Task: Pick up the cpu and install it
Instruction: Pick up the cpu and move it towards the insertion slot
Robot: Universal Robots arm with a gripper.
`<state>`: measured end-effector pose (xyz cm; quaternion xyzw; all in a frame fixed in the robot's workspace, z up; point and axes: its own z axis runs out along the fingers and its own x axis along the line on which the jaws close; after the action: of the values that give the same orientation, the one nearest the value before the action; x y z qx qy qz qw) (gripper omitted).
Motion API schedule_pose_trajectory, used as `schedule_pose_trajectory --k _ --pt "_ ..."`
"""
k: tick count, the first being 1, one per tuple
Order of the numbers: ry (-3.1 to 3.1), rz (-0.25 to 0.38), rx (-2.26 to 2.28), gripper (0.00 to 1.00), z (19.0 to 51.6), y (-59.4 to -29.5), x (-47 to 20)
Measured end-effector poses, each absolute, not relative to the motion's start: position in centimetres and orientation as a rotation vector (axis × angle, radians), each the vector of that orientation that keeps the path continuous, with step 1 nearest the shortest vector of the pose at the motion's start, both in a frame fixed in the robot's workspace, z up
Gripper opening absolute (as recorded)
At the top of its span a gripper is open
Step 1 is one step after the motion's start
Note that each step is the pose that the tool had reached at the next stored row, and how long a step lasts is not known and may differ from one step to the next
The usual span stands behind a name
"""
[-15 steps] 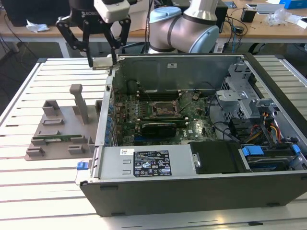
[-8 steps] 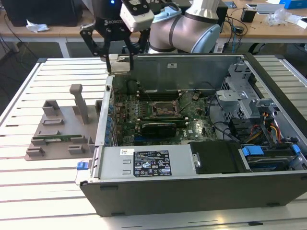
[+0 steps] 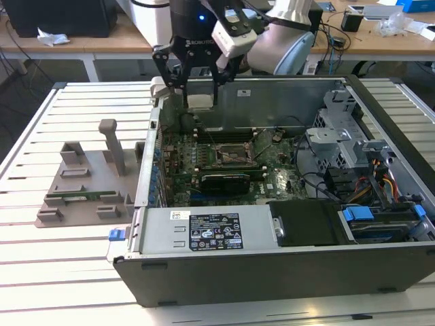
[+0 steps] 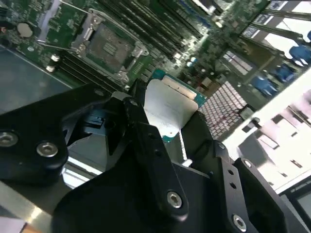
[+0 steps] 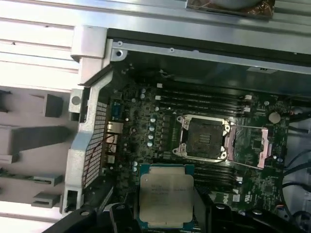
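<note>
Currently the cpu point(image 5: 166, 194) is hanging silver face up in the gripper point(image 3: 201, 94), whose fingers are clamping it by its edges, held clear above the motherboard point(image 3: 272, 180) inside the open computer case point(image 3: 272, 275). Judging from this, the pick-up is showing as done and the installation is not. The socket point(image 5: 203, 138) is lying open and empty with its retention frame swung aside, and the chip is sitting near it but apart from it.

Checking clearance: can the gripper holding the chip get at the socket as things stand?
Probably yes: the gripper holds the chip above the open case, and the socket lies uncovered with its frame flipped aside.
</note>
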<state>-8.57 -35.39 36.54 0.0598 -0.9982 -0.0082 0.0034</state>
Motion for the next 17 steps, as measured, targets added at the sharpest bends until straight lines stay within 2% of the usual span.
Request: schedule_pose_trajectory --k 9,17 --pt "-3.127 -0.026 0.187 0.55 33.5 -33.0 -1.9" --pt "-3.127 -0.026 0.187 0.55 31.3 -32.2 -1.5"
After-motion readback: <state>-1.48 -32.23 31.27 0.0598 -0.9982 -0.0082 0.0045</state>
